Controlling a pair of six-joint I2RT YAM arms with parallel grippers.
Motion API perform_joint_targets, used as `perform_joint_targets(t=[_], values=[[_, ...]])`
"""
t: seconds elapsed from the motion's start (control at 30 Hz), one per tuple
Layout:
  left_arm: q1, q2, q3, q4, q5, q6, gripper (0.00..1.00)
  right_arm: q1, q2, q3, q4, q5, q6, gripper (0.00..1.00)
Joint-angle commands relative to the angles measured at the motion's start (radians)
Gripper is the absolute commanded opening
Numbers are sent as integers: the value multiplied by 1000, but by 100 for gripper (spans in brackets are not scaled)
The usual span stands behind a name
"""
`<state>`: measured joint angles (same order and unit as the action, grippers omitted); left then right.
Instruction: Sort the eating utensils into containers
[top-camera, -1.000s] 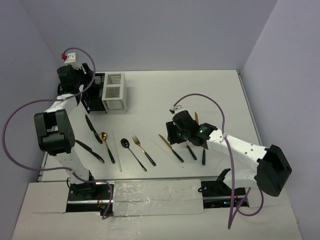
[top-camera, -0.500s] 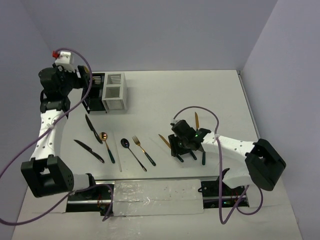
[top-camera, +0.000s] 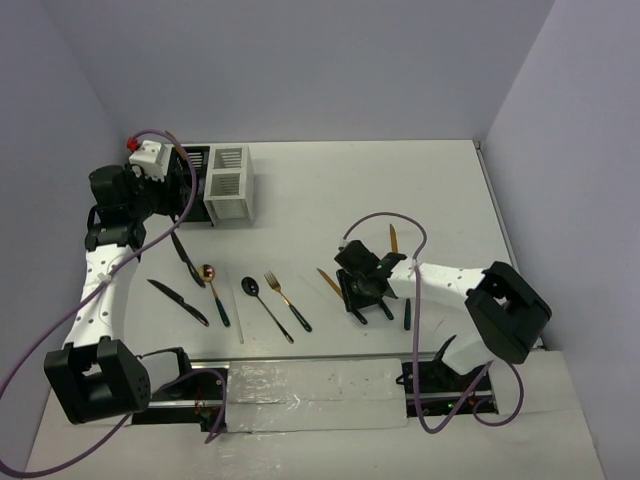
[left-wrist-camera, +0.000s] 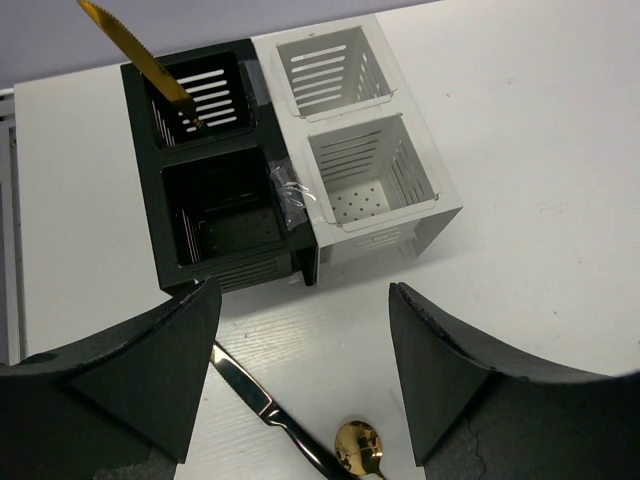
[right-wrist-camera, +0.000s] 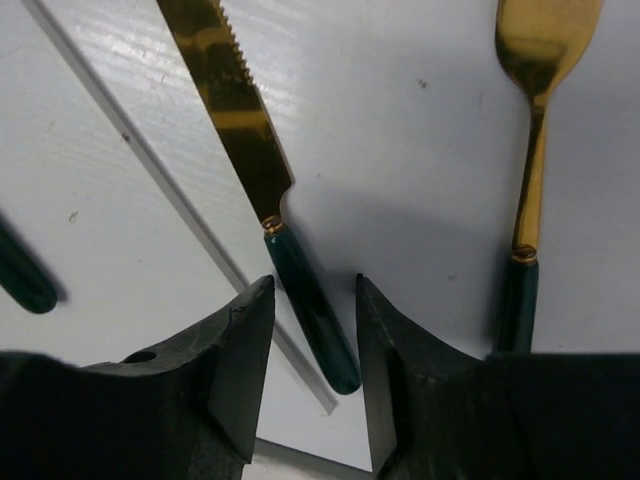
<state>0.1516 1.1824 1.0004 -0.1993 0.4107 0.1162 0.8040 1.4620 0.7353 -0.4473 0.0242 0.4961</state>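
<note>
A white tabletop (top-camera: 330, 190) with a faint wood grain sits in a booth of pale lilac walls (top-camera: 300, 60) that close it at 9, 12 and 3 o'clock. A crinkled silvery strip (top-camera: 310, 385) covers its 6 o'clock edge between the arm bases.

At about 10 o'clock stand two slatted square containers joined side by side, a black caddy (left-wrist-camera: 215, 215) and a white caddy (left-wrist-camera: 365, 175). Each is split into a near and a far compartment. A tilted gold serrated knife (left-wrist-camera: 135, 50) leans in the far black compartment.

The left gripper (left-wrist-camera: 300, 330) hangs just off the caddies' 9 o'clock side, its fingers spread wide with nothing between them. Under it lie an all-black knife (left-wrist-camera: 265, 400) and a gold spoon with a dark handle (left-wrist-camera: 360, 450).

More cutlery lies loose across the table from 8 to 5 o'clock, among it a black spoon (top-camera: 266, 308) and a gold fork with a green handle (top-camera: 287, 300).

The right gripper (right-wrist-camera: 315, 290) is down at 5 o'clock. Its fingers are partly apart, straddling the dark green handle of a gold-bladed knife (right-wrist-camera: 235, 130). Bare table shows between the handle and the right finger, so nothing is clamped. A thin white stick (right-wrist-camera: 170, 200) runs just beside that knife, and a gold-headed utensil (right-wrist-camera: 535, 150) lies near its other side.
</note>
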Motion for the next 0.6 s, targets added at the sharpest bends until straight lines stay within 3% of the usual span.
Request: perform_joint_targets(t=[0.0, 0.13, 0.17, 0.3, 0.57], values=[[3, -40, 3, 9, 33, 8, 77, 14, 64, 35, -56, 89, 16, 43], [2, -47, -3, 8, 30, 5, 77, 50, 112, 68, -90, 120, 1, 32], [2, -49, -2, 5, 30, 5, 77, 54, 116, 75, -88, 121, -5, 22], [2, -56, 0, -3, 34, 5, 77, 73, 109, 82, -77, 134, -21, 0], [2, -60, 9, -15, 54, -3, 77, 95, -7, 96, -12, 232, -54, 0]])
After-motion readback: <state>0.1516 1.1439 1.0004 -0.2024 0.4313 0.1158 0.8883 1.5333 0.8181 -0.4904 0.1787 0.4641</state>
